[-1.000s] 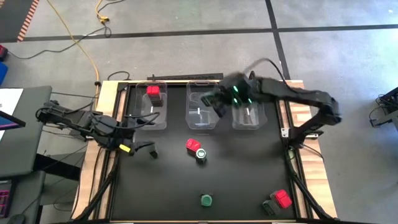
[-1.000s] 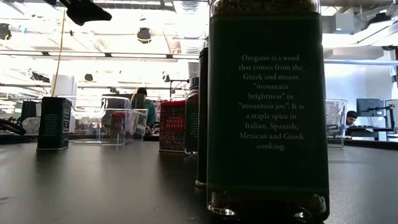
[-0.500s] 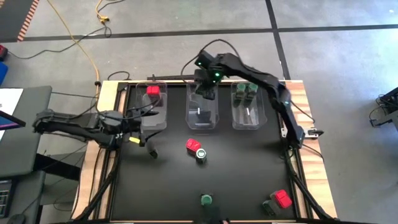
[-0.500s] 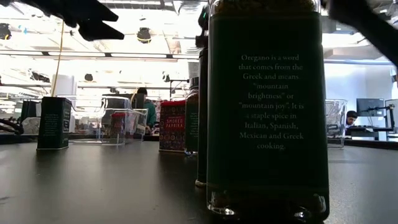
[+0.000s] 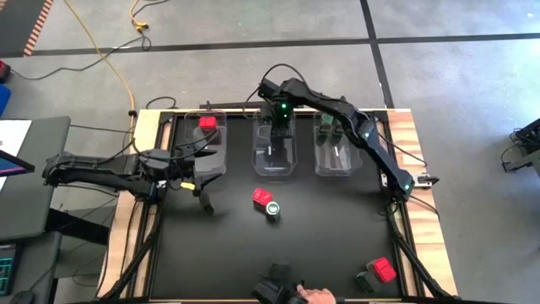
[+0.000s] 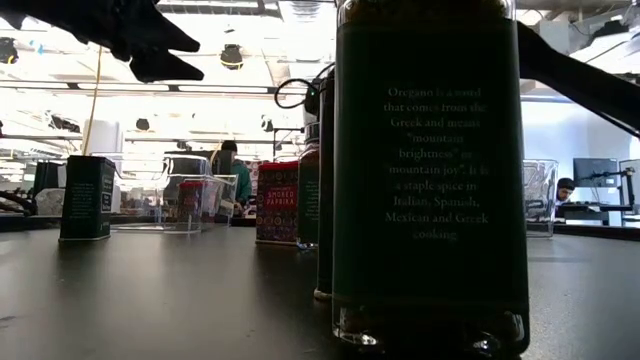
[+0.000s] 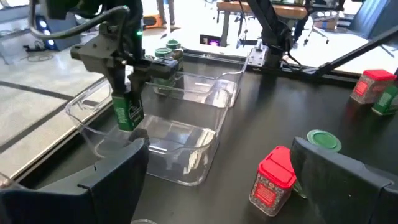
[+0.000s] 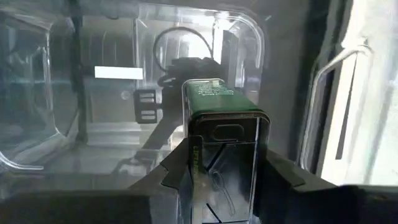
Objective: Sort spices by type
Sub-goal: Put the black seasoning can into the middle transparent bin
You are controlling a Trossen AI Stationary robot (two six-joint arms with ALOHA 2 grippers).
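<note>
**Tin now over the middle bin**

Since the earlier frame, your right tool (image 5: 281,118) has come down from higher up to above the middle bin (image 5: 275,169), pinching a dark green tin (image 7: 127,111). Left to right: your left tool (image 5: 202,196) hovers spread beside the left bin (image 5: 221,160). Release too high and the tin could bounce out.

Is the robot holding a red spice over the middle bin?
No, the right gripper holds a dark green tin above the middle bin.
</note>
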